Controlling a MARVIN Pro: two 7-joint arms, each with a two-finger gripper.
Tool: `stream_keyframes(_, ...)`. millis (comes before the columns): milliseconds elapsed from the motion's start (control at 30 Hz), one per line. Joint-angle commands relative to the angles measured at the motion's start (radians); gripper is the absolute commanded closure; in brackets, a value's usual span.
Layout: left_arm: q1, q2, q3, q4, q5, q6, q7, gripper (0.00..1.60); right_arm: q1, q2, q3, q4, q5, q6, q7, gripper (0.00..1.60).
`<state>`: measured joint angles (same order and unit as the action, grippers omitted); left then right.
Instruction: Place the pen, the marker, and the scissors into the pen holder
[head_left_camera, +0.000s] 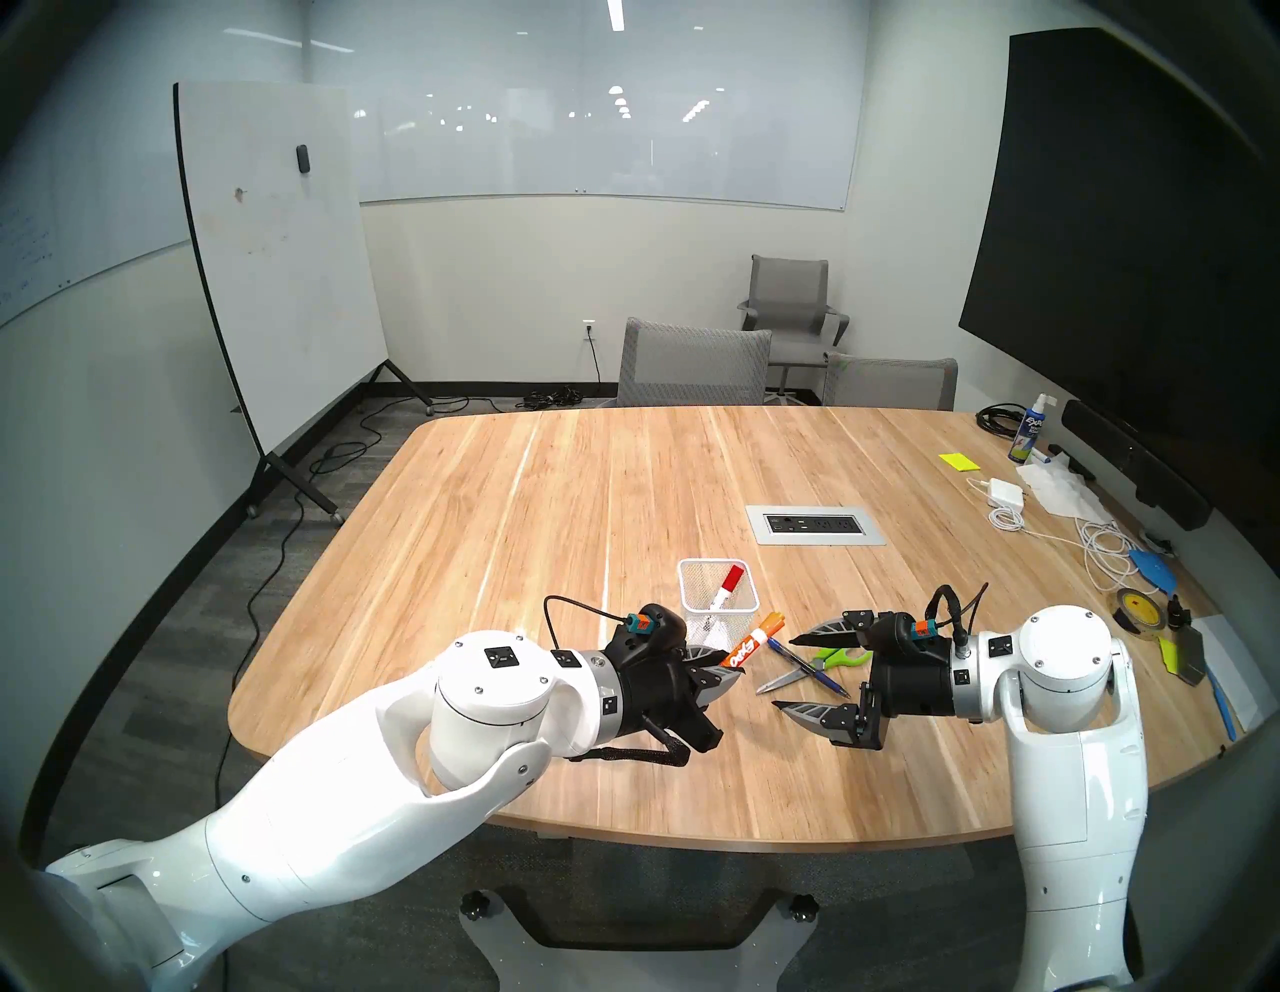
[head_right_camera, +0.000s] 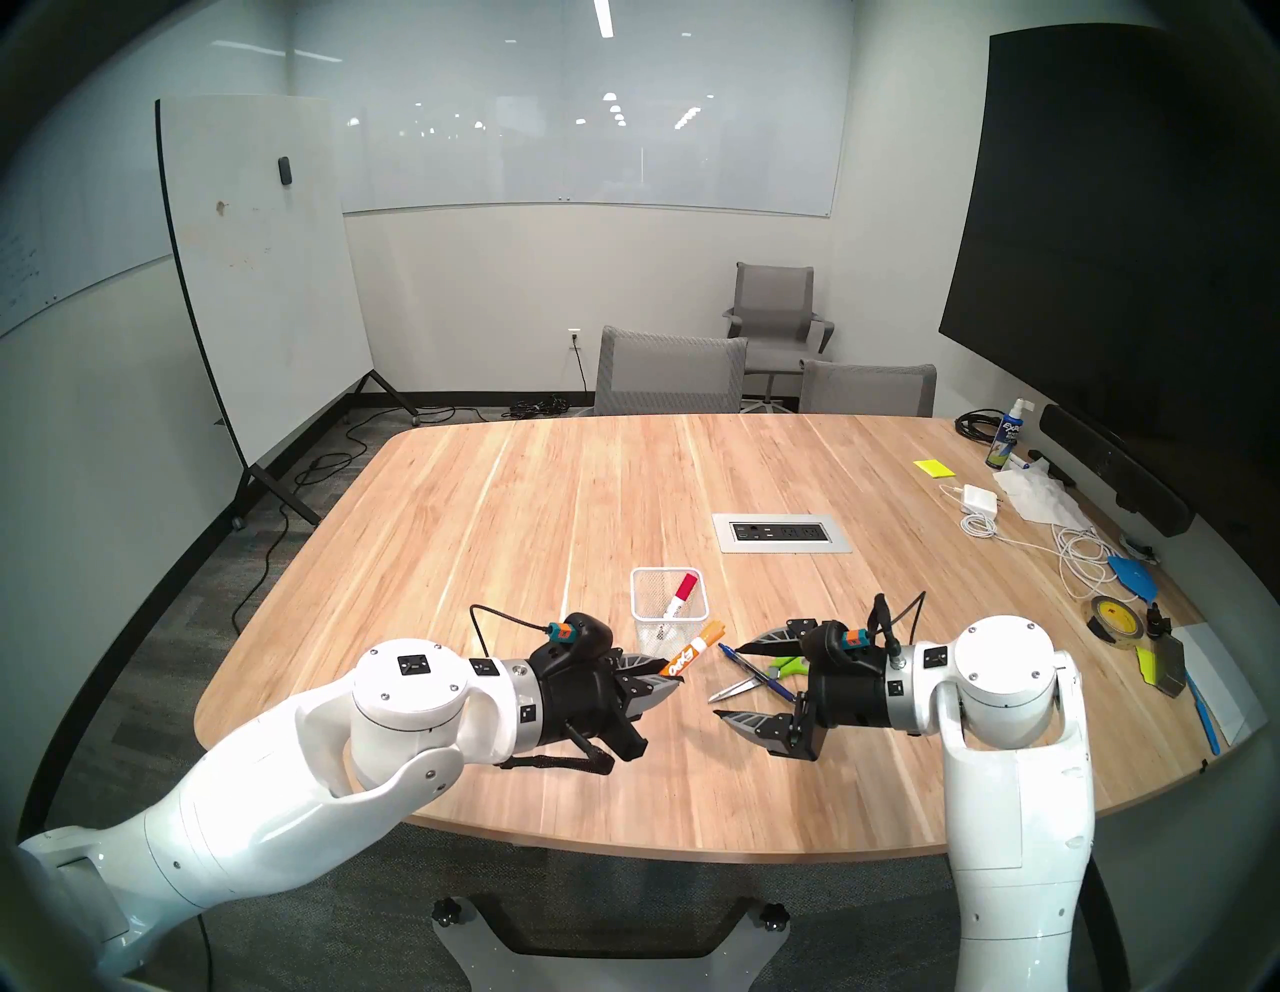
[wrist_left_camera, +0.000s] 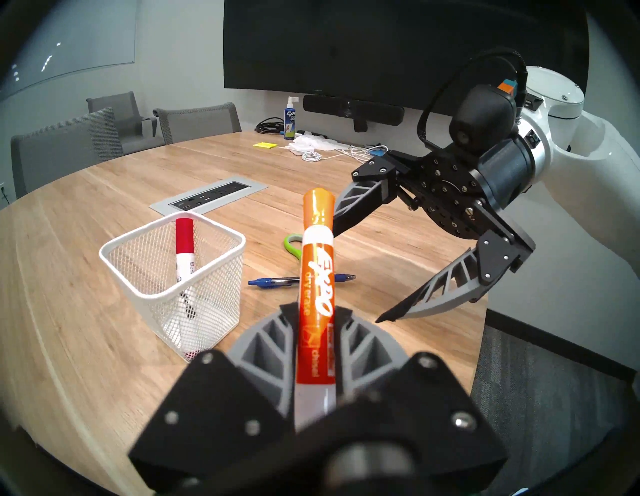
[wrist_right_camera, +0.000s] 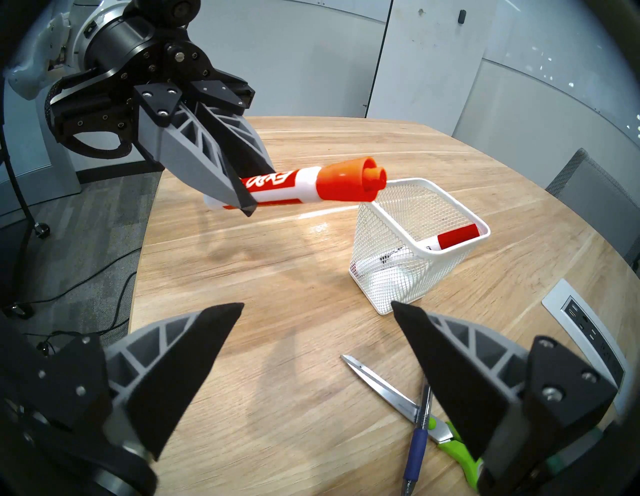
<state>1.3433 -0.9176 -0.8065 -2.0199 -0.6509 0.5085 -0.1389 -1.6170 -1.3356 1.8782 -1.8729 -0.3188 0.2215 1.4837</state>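
Scissors (head_left_camera: 809, 669) lie nearest us on the table (head_left_camera: 526, 499) with one blue pen (head_left_camera: 807, 663) crossed over their blades, both under our right gripper (head_left_camera: 795, 670), whose jaws stand wide apart. Our left gripper (head_left_camera: 720, 670) is clamped on the orange marker (head_left_camera: 751, 639), lifted beside the pen holder (head_left_camera: 718, 589), where a second, red marker (head_left_camera: 724, 589) leans. Farther off sits one power outlet panel (head_left_camera: 815, 524).

White arms (head_left_camera: 360, 762), black wrists, grey ribbed fingers (wrist_right_camera: 194, 152).
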Motion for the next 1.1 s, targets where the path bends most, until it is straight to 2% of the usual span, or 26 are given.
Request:
stream_keyframes(0,-0.017,-0.025,0.001,-0.02,0.001,-0.004,0.001,1.6,0.008,0.003,0.001,-0.014,0.006,0.001,0.0,0.0)
stream_keyframes(1067,-0.002,-0.009,-0.008,-0.028,0.001,-0.017,-0.005,1.6,0.0,-0.015,-0.015,-0.032,-0.018,-0.006,-0.022,0.0)
